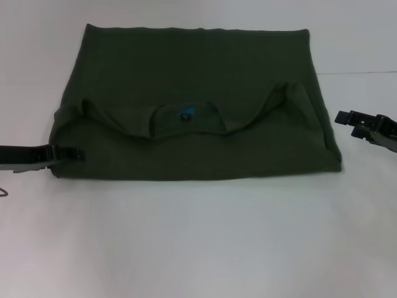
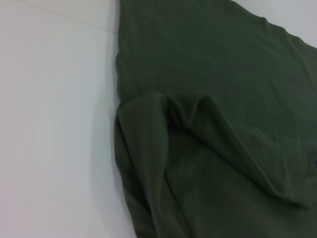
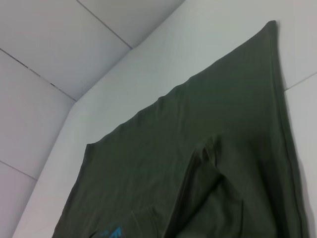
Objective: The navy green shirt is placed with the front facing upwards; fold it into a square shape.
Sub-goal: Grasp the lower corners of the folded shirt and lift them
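Observation:
The navy green shirt [image 1: 192, 81] lies folded on the white table, with its near part doubled over and plain green cloth facing up. The collar and a small blue neck label [image 1: 185, 113] show at the middle; the lettering is hidden. My left gripper [image 1: 69, 153] lies low at the shirt's near left edge, its tip over the cloth. My right gripper [image 1: 348, 124] is open and empty, a little to the right of the shirt's right edge and not touching it. The shirt's folded left side shows in the left wrist view [image 2: 208, 148], and its right side in the right wrist view [image 3: 198, 163].
The white table [image 1: 198, 242] stretches in front of the shirt and along both sides. Wall panels meet the table's far edge in the right wrist view [image 3: 99, 54].

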